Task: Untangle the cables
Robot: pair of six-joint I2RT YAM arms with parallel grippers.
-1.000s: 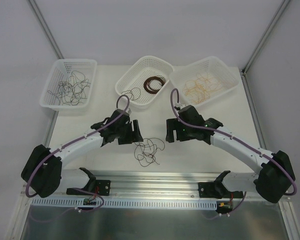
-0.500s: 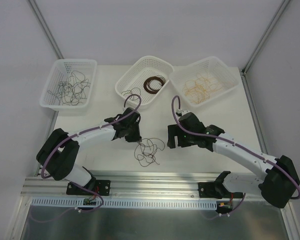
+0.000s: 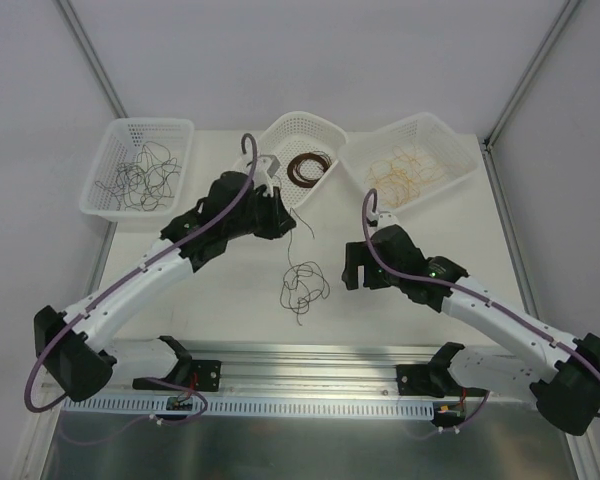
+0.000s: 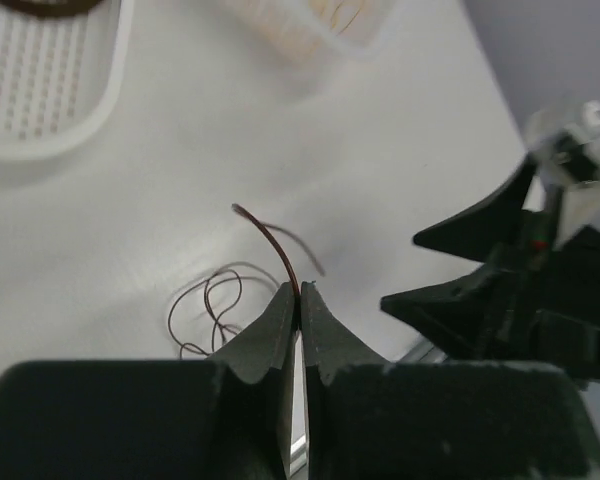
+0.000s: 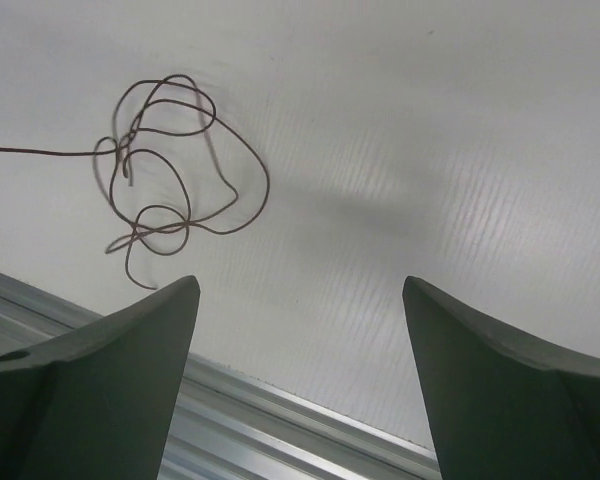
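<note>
While the left claw [image 4: 296,292], raised beside the middle mesh basket [image 3: 302,115], pinches one end of a thin dark brown cable [image 4: 270,235], its curly loops [image 3: 302,283] lie on the white worktop [image 3: 220,285] near the widely spread right claw [image 5: 300,290].

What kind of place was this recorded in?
Probably a lab robot workcell: plain white walls with metal frame posts, two arms bolted to an aluminium rail, and three white mesh baskets holding wires.

no readable text, labels, brands, numbers, signs
</note>
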